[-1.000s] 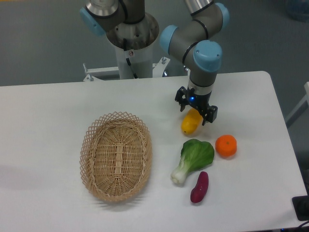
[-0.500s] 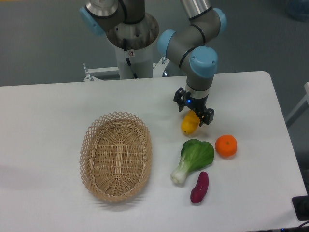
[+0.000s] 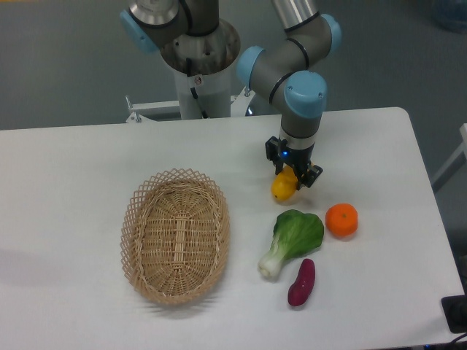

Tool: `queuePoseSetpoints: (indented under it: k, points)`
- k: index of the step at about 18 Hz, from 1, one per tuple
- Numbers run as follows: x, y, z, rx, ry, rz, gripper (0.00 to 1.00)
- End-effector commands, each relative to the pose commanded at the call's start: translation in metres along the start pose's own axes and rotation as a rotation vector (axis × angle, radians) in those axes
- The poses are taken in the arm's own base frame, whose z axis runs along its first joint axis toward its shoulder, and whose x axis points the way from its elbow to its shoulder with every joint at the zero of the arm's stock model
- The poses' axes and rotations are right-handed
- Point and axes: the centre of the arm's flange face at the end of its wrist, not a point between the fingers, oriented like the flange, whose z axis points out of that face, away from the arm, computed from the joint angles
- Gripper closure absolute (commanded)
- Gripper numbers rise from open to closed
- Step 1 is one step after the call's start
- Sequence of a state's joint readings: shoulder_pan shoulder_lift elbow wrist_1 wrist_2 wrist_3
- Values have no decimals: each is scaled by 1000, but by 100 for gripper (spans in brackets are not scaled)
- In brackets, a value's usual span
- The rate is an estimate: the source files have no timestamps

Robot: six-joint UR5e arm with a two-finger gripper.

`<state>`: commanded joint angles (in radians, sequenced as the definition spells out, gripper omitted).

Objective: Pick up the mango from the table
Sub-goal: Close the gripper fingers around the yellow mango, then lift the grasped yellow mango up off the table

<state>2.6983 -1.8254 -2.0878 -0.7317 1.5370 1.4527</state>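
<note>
- The gripper [image 3: 293,170] has been drawn together over the last second: the two fingers, seen spread wide on either side of the mango [image 3: 284,187] a second ago, are now set close against the fruit's far end.
- The jaws appear to be clamped on the mango, though the contact itself is partly hidden by the gripper body, so a firm hold is judged rather than seen.
- The mango is found at the right of the middle of the table [image 3: 73,175], its yellow near end showing below the fingers; it has been shifted slightly to the left compared with a second ago.
- Whether the fruit has been raised off the tabletop cannot be told; it looks low, at or just above the surface.
- The grasp step is judged to be done or nearly done, with the lift left to carry out.
- The bok choy [image 3: 292,240] lies just near of the mango, the orange [image 3: 341,219] to its right, the purple sweet potato [image 3: 301,282] nearer still, and the wicker basket [image 3: 175,235] well apart on the left.
</note>
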Motion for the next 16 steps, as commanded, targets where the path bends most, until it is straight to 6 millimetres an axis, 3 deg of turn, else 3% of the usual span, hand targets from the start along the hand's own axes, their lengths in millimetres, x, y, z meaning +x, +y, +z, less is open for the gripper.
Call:
queuePoseSetpoints:
  k: [4, 7, 12, 16]
  points:
    - [-6, 0, -9, 10, -19, -1, 51]
    - [-19, -1, -28, 33, -55, -8, 51]
    - [-39, -7, -89, 185, -128, -61, 51]
    - [-61, -20, -154, 281, -148, -152, 51]
